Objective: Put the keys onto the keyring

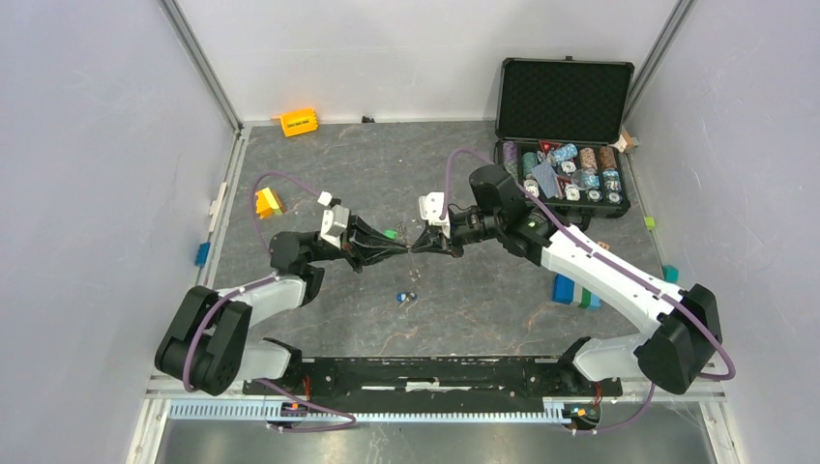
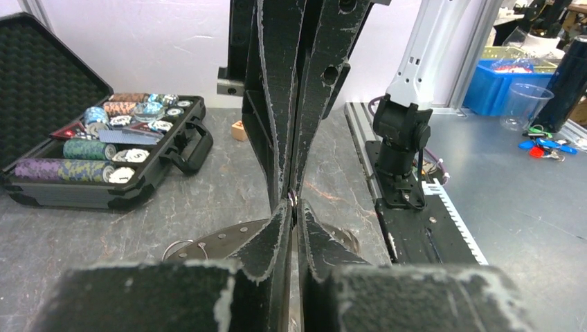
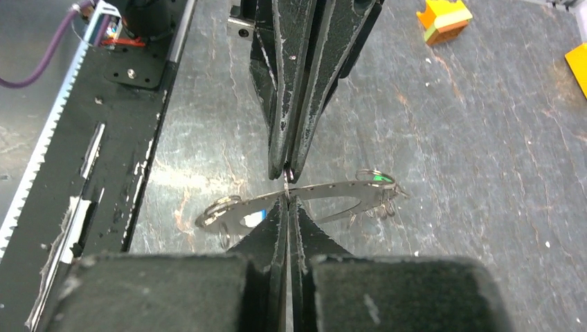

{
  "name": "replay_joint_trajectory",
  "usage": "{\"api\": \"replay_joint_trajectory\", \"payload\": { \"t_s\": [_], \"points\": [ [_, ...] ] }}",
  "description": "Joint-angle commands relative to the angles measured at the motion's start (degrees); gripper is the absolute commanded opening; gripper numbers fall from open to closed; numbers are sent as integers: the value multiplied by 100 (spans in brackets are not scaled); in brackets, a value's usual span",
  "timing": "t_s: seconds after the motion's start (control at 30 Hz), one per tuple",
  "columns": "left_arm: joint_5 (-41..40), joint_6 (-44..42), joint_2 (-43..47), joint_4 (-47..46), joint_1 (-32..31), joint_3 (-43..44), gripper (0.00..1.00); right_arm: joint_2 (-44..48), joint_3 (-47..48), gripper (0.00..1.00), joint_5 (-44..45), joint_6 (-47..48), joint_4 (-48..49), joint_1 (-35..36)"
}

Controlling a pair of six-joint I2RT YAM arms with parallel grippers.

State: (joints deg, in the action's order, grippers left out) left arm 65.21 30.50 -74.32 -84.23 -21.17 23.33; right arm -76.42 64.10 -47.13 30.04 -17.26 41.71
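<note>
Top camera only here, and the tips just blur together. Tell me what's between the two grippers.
Observer: In the right wrist view, the left gripper and the right gripper meet tip to tip with a small split ring between them.
Operator: Now find me the keyring.
Observer: The keyring sits just beneath the tips, seen almost edge-on, with a second split ring on its rim.
Operator: Report the right fingers.
Observer: The right fingers are pressed together, no gap at the tips.
</note>
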Motion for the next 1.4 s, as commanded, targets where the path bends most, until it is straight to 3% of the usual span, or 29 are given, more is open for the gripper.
{"api": "replay_joint_trajectory", "payload": {
  "t_s": [0.0, 0.3, 0.6, 0.83, 1.07, 1.27, 1.37],
  "points": [
    [276, -479, -184, -491, -17, -13, 13, 263, 367, 0, 459, 347, -420, 29],
    [426, -1038, -199, 213, -16, 104, 19, 6, 937, 0, 1558, 985, -1456, 601],
    [563, -2934, 592, 3188, -7, 504, 35, -293, 1419, 0, 2470, 1483, -2106, 1037],
    [834, -2897, 611, 3358, 24, 777, 50, -533, 1764, 0, 2956, 1619, -2462, 1180],
    [1011, -3922, 598, 4718, 23, 1227, 50, -728, 2114, 0, 3636, 1662, -2803, 1421],
    [1029, -4109, 558, 4914, 19, 1321, 45, -745, 2148, 0, 3975, 1697, -2857, 1539],
    [1055, -5046, 607, 6098, 31, 1533, 45, -702, 2143, 0, 4088, 1732, -2861, 1580]
  ]
}}
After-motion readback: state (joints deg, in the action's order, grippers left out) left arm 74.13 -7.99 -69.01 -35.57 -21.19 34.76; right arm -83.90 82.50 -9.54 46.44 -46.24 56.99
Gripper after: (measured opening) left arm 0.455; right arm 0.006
